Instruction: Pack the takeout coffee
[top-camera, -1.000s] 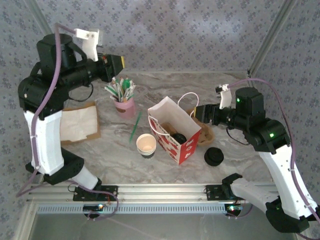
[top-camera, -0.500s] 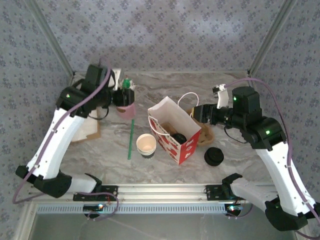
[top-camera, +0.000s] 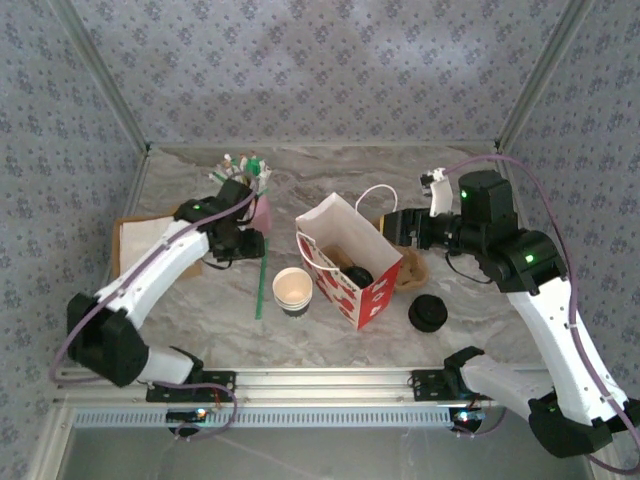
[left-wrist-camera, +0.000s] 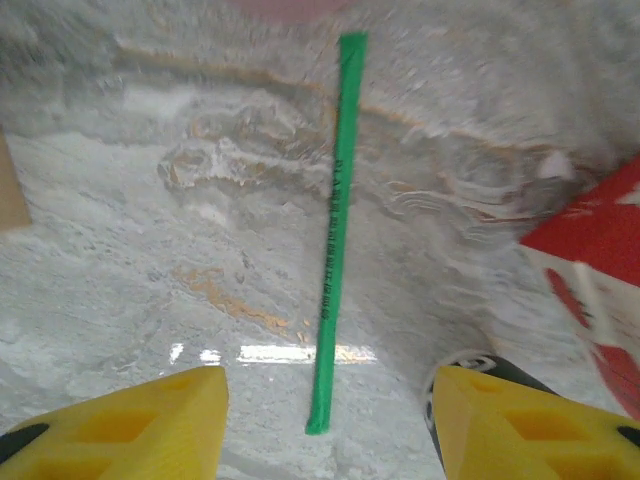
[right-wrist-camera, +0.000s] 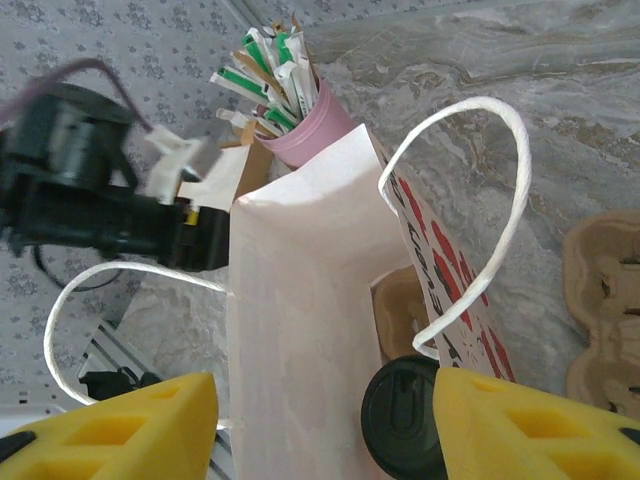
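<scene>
takeout coffee (right-wrist-camera: 403, 420) in bag (right-wrist-camera: 300, 300); we reckon straw step. left pincer (left-wrist-camera: 325, 400) open above green straw (left-wrist-camera: 335, 230): next drop, close. right pincer (right-wrist-camera: 320, 400) open over bag.

Marble-pattern table (top-camera: 330, 340) carries: green straw (top-camera: 261, 282), paper bag (top-camera: 372, 295), white cup stack (top-camera: 292, 290), pink holder (right-wrist-camera: 315, 122), black lids (top-camera: 427, 313), cardboard carrier (top-camera: 413, 268), brown sheet (top-camera: 140, 242).

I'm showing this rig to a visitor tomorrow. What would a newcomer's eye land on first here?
The red-and-white paper bag at the table's middle, with the takeout coffee showing its black lid inside. Next, the bright green straw lying flat on the marble under the left arm's fingers, yellow and open. At its far end stands a pink cup stuffed with wrapped straws.
</scene>
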